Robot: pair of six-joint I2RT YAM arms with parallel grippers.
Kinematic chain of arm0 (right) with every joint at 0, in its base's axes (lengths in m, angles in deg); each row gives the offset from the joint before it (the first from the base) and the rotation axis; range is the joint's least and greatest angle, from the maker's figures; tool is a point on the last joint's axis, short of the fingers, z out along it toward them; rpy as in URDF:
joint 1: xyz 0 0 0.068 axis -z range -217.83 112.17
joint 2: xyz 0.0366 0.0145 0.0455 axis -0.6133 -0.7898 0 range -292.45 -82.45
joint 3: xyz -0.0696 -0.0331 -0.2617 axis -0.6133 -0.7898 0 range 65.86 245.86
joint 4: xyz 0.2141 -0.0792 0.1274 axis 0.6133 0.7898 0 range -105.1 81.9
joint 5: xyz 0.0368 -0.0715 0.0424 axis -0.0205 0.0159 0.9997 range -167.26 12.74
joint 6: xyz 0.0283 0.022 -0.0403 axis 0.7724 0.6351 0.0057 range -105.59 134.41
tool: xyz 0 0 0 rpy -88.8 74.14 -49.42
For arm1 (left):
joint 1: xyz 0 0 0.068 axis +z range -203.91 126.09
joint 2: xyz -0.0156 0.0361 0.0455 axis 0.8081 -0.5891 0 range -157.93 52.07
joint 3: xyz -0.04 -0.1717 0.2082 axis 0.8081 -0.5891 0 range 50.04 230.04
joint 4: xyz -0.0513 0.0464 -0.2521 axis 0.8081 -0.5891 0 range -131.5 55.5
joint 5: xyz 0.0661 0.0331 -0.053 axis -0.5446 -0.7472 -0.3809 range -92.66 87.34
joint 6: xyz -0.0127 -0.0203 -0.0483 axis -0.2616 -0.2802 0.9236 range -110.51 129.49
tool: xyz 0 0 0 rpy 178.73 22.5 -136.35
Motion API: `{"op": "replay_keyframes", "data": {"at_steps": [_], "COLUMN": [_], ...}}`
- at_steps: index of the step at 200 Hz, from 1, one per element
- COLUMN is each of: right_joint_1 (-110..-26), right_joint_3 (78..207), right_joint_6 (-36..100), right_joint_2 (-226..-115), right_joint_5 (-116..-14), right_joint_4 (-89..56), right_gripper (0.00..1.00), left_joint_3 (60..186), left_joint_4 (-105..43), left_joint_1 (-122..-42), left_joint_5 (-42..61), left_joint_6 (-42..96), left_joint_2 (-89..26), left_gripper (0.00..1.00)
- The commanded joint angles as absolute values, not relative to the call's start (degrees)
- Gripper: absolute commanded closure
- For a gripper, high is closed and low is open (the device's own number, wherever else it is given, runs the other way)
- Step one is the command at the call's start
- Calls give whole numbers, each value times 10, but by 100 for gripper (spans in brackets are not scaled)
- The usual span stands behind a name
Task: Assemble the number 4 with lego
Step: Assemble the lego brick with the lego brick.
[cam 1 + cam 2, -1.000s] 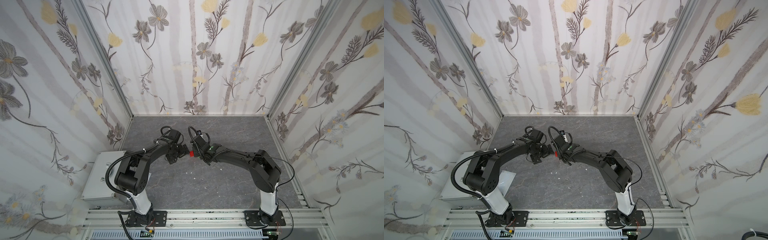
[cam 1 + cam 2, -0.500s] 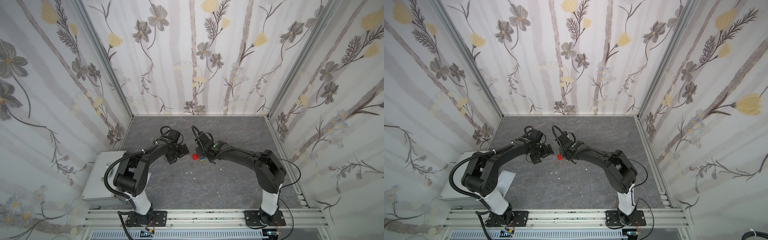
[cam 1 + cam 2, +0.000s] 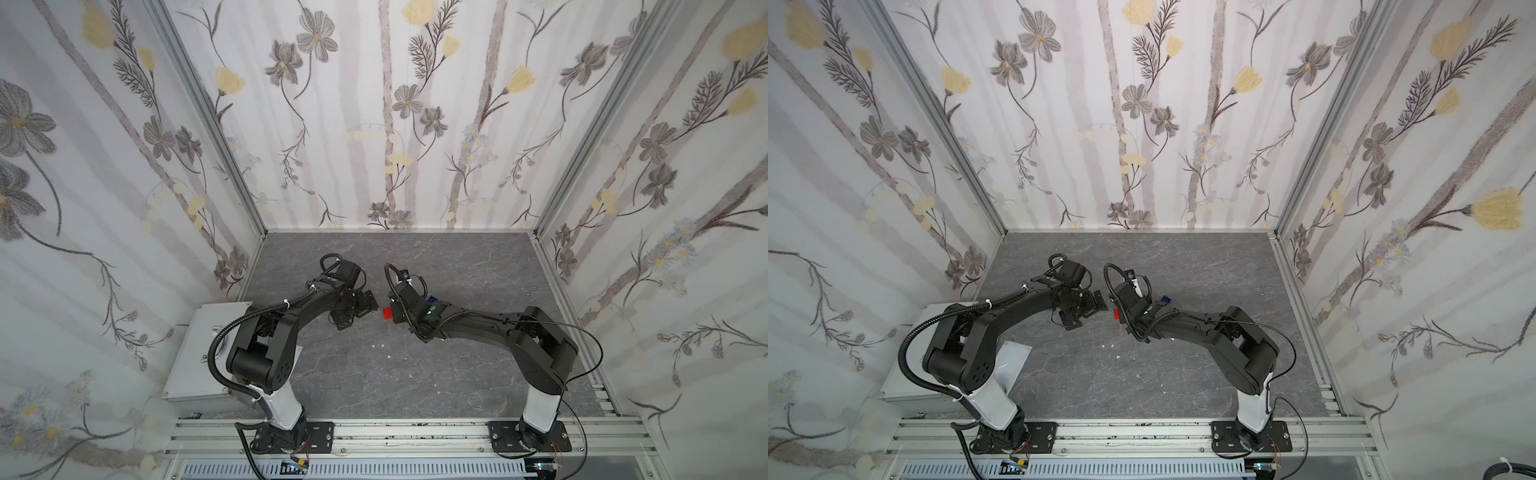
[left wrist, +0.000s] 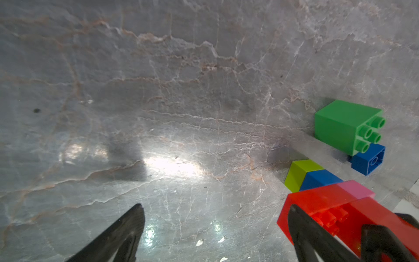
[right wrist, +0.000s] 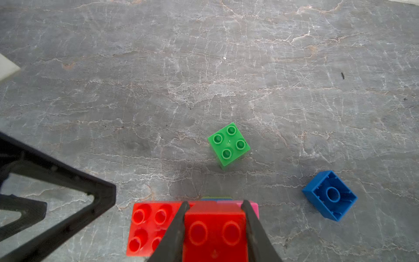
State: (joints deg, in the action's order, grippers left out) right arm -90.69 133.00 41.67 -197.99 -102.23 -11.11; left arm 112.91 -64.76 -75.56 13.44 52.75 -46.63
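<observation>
Over the last second my right arm has drawn back a little from my left one, so a strip of bare table [image 3: 353,374] now shows between the two grippers. My left arm has hardly shifted.

Farthest left is a wall [image 3: 104,166] papered with grey and yellow flowers, and below it a grey metal box [image 3: 195,361] sits by my left base. The table is dark grey with a stone pattern and pale veins. A few white specks [image 3: 378,345] lie near its middle, and a bright glare shows in my left wrist view.

My left gripper [image 3: 358,311] hangs low over the table with its fingers spread wide and nothing between them. Just to its right is the part-built number 4 [image 3: 387,313]: a long red brick [image 5: 147,226], a shorter red brick [image 5: 214,233], then pink [image 4: 356,189], blue [image 4: 319,179] and lime [image 4: 299,172] in a row. My right gripper [image 5: 215,204] is clamped on the shorter red brick. Whether the figure touches the table I cannot tell.

Near the figure a bright green brick [image 5: 229,144] stands studs up on the table. Apart from it a loose blue brick [image 3: 433,299] lies with its hollow side showing, just right of my right wrist in both top views. The flowered back wall [image 3: 374,124] and right wall [image 3: 665,208] close the cell, with aluminium posts [image 3: 582,124] in the corners.
</observation>
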Motion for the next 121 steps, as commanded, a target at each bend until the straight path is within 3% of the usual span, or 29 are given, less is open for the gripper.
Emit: {"op": "replay_keyframes", "data": {"at_steps": [1,57,99,121], "right_joint_1": [-907,-904,-897,-873], "right_joint_3": [1322,1360,1381,1377], "right_joint_6": [431,431,433,458], "right_joint_2": [-1981,-1942,-1919,-1863], "right_joint_5": [-973,-956,-951,-916], "right_joint_4": [-15,1,18,15], "right_gripper": [87,45,24,17], "left_joint_3": [1135,1145,1146,1146], "left_joint_4": [-658,-663,-665,-666], "left_joint_1": [-755,-755,-755,-755], "left_joint_5": [125,125,125,122], "left_joint_6": [520,518,518,516], "left_joint_2": [-460,-462,-462,-457], "left_gripper": [0,0,0,0]}}
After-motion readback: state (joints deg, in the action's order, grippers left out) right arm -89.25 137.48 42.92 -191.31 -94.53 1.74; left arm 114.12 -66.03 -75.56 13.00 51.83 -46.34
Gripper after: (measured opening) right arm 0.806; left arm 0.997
